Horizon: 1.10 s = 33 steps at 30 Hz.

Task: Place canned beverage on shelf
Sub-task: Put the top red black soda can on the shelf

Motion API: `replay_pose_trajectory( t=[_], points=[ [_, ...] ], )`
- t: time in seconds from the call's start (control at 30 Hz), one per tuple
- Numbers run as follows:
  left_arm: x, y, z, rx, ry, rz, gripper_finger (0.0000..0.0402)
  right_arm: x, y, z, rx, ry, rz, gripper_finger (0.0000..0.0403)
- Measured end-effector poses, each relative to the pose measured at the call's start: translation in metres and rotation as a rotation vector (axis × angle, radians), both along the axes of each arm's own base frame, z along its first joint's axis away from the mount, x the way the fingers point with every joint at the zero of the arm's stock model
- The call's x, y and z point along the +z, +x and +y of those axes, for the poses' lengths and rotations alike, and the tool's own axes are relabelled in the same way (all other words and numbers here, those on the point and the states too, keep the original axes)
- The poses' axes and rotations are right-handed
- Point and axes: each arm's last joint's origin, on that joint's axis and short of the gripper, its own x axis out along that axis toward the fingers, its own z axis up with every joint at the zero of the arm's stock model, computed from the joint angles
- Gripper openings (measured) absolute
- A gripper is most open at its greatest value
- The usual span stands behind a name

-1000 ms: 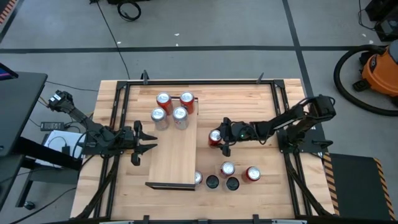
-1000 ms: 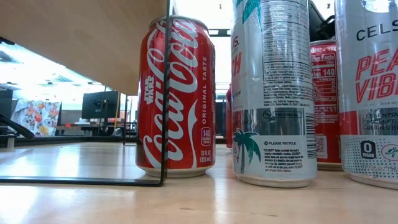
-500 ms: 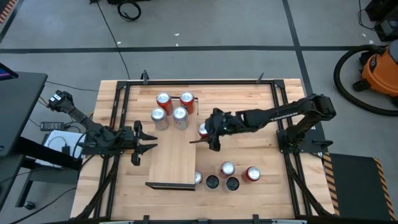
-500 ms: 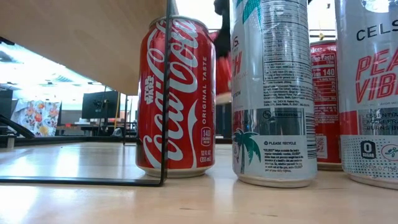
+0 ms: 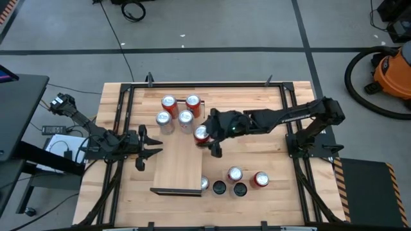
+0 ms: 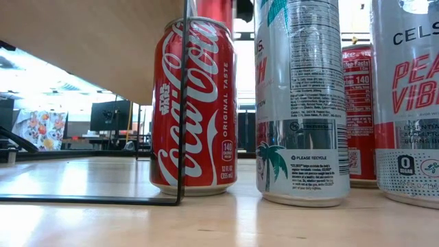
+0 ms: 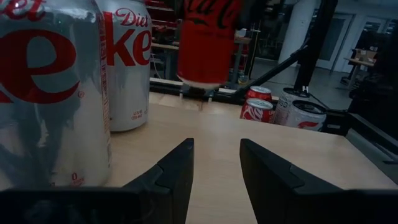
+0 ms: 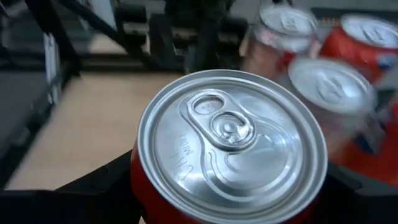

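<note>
Your right pincer [image 5: 207, 136] is clamped around a red can [image 5: 201, 133], one finger on each side of it, and holds it above the shelf [image 5: 180, 163] at that board's right edge; in the left wrist view the can [image 7: 205, 40] hangs clear of the board with a gap under its base. Just beyond the pincer, toward the far end of the shelf, stand four cans [image 5: 178, 111] in a tight cluster, two silver-sided and two red. On the near side of the pincer, down on the bench [image 5: 263, 102], another group of cans [image 5: 235, 179] sits beside the shelf's front corner, well apart from the held one. Your left pincer [image 5: 145, 149] waits at the shelf's left edge, across the board from the right one, its fingers [image 7: 176, 174] standing a narrow way apart with nothing between them. From bench level, a red cola can [image 6: 194, 110] stands under the shelf's front corner.
</note>
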Motion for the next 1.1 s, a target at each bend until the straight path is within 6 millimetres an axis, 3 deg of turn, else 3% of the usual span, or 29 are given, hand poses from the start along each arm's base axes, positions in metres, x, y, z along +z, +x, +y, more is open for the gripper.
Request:
replay_pose_trajectory(
  t=[0.17, 0.43, 0.83, 1.1],
  points=[
    [0.0, 0.0, 0.0, -0.006, -0.039, -0.003, 0.014, -0.024, 0.025, 0.017, 0.008, 0.022, 0.035, 0.032],
    [0.0, 0.0, 0.0, -0.007, -0.046, -0.003, 0.014, -0.028, 0.059, 0.026, -0.041, -0.008, 0.063, 0.032],
    [0.0, 0.0, 0.0, -0.007, -0.045, -0.003, 0.0151, -0.026, 0.06, 0.015, -0.089, -0.005, 0.045, 0.0364],
    [0.0, 0.0, -0.001, -0.043, -0.042, 0.002, 0.0177, 0.01, 0.043, 0.03, -0.078, -0.111, -0.084, 0.0365]
  ],
)
